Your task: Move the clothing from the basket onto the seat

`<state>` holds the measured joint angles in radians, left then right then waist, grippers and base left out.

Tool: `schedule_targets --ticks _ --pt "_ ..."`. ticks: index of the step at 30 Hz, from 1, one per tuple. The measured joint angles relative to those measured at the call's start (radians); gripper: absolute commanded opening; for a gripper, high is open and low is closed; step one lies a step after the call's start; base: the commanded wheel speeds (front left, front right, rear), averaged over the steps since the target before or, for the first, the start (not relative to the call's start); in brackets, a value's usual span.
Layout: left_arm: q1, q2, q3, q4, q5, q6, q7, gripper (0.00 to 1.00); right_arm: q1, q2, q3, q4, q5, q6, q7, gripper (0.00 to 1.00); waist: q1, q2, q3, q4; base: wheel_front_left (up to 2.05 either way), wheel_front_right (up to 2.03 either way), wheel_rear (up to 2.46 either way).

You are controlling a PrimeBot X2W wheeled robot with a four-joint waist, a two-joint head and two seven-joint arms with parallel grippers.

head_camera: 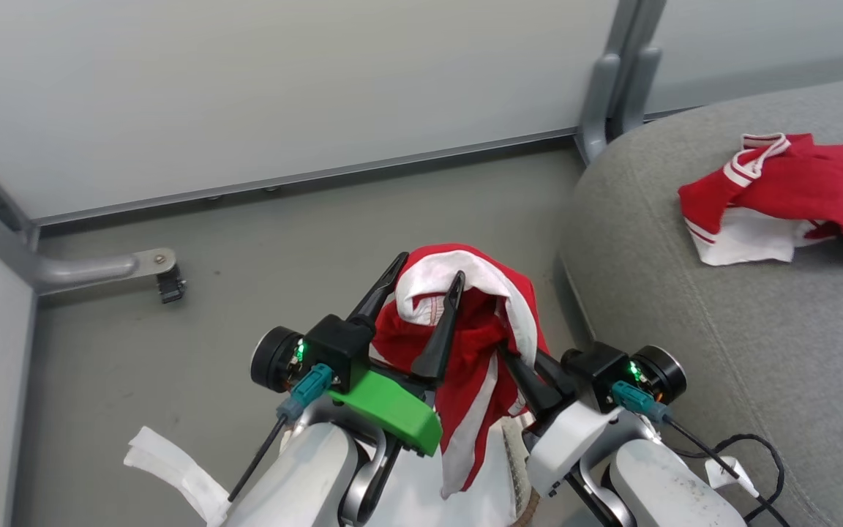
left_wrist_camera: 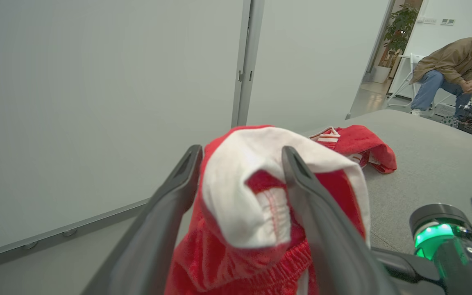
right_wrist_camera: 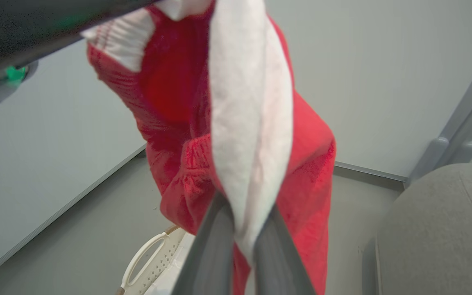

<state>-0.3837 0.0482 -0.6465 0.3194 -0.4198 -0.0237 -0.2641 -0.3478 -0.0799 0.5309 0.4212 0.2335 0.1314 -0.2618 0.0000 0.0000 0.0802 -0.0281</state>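
A red garment with white stripes hangs in the air between my two grippers, to the left of the grey seat. My right gripper is shut on its white stripe, as the right wrist view shows. My left gripper is open, with a fold of the cloth lying between its spread fingers. A second red and white garment lies crumpled on the seat. The white basket is below the hanging garment, with one handle in sight.
Pale partition panels stand behind, with a metal foot and caster on the grey floor and a post at the seat's corner. White liner cloth sticks out at lower left. A person sits far off beyond the seat.
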Motion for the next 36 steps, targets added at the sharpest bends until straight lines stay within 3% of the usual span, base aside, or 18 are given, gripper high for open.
schedule_targets --ticks 22,29,36 --pt "0.036 -0.001 0.062 0.064 0.040 -0.040 0.000 1.00 0.108 -0.009 -0.124 -0.114 0.059 0.000 0.000 0.00 0.0000 0.0000 0.032 -0.439 0.00 0.00 0.00" --pt "0.025 -0.001 0.059 0.080 0.058 -0.044 0.000 1.00 -0.016 -0.056 -0.160 -0.133 0.059 0.000 0.000 0.00 0.0000 0.0000 0.071 -0.491 0.00 0.00 0.00" --pt "-0.025 -0.001 0.063 0.105 0.100 -0.047 0.000 1.00 -0.252 -0.133 -0.255 -0.168 0.059 0.000 0.000 0.00 0.0000 0.0001 0.150 -0.477 0.00 0.00 0.00"
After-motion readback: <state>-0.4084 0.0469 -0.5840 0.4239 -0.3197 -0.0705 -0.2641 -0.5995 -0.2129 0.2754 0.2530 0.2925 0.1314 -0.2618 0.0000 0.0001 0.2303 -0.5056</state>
